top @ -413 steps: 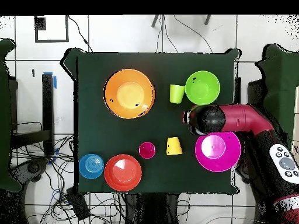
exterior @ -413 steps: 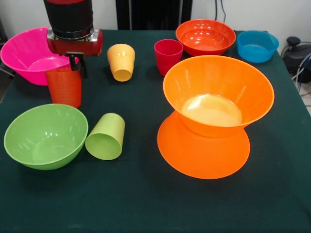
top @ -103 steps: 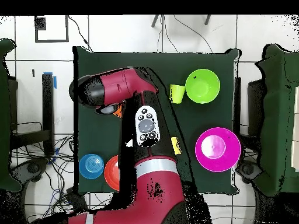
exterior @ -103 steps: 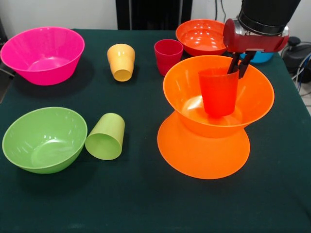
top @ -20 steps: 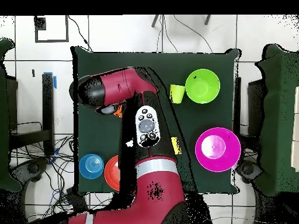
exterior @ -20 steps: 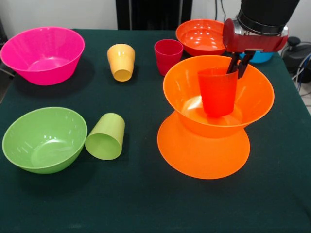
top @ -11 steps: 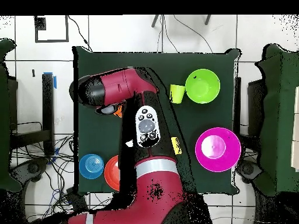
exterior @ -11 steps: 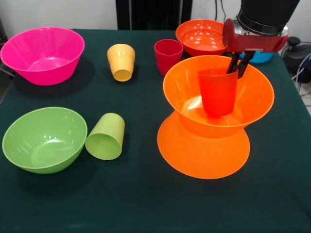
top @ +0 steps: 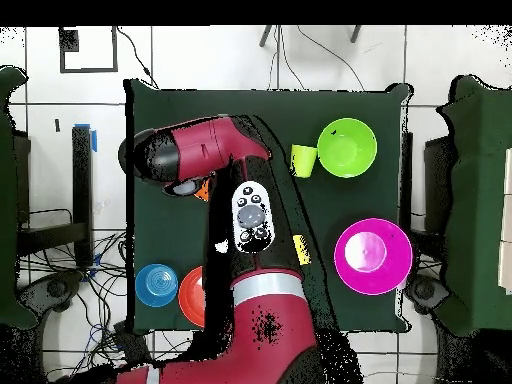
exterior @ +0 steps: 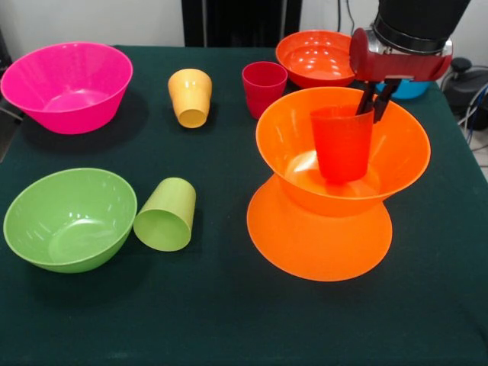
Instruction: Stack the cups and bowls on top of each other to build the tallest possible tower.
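Gripper (exterior: 375, 107) pinching the red-orange cup's (exterior: 341, 143) rim.
We see our arm (top: 215, 150) reach down over the upper orange bowl (exterior: 396, 164), cup upright inside.

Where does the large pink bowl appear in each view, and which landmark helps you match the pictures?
Front view: the large pink bowl sits upper left, upright.
Overhead view: it sits right of centre, near the table's right edge.
Shared landmark: the lime green bowl, with the tipped lime green cup beside it.

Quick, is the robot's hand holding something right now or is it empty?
Gripper: closed on the rim of the red-orange cup, holding it upright inside the top orange bowl.
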`<move>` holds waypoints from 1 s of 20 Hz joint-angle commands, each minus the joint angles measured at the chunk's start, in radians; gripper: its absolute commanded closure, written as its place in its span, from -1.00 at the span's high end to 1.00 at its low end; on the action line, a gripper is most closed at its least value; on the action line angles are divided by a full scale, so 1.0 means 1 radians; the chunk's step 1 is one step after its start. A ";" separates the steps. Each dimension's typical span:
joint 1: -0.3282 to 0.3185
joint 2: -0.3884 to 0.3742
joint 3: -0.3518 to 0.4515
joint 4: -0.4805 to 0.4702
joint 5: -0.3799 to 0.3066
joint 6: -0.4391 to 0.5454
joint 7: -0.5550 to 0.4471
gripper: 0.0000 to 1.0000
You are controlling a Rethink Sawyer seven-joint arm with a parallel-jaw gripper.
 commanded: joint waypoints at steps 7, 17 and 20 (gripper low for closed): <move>-0.018 -0.016 0.028 0.071 0.007 -0.046 0.036 1.00; -0.011 -0.014 0.023 0.061 0.007 -0.004 0.035 1.00; -0.013 -0.014 0.025 0.060 0.009 0.001 0.029 1.00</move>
